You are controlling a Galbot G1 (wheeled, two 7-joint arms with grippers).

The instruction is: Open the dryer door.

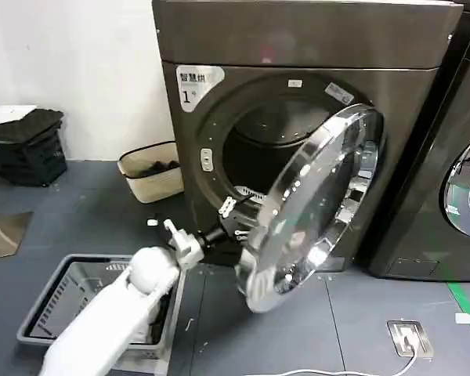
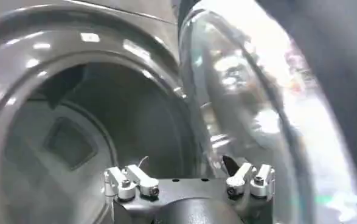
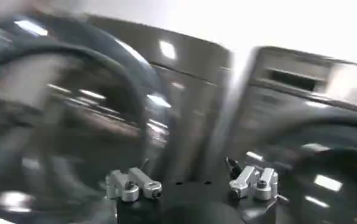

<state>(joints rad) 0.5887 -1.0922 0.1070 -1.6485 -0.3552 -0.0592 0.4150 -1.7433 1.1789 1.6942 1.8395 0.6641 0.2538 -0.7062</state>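
My left claw point(image 1: 229, 222), fingers spread and gripping nothing, reaches behind the door point(image 1: 313, 207), which hangs half open at 3 o'clock of the drum mouth point(image 1: 266, 149), so that pushing outward should widen the swing.

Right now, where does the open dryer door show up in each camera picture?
Head view: the dryer door hangs swung open, centre right, in front of the drum opening.
Left wrist view: its chrome rim fills the right half.
Right wrist view: a blurred round door at left; cannot tell if it is the same one.
Shared landmark: the drum opening.
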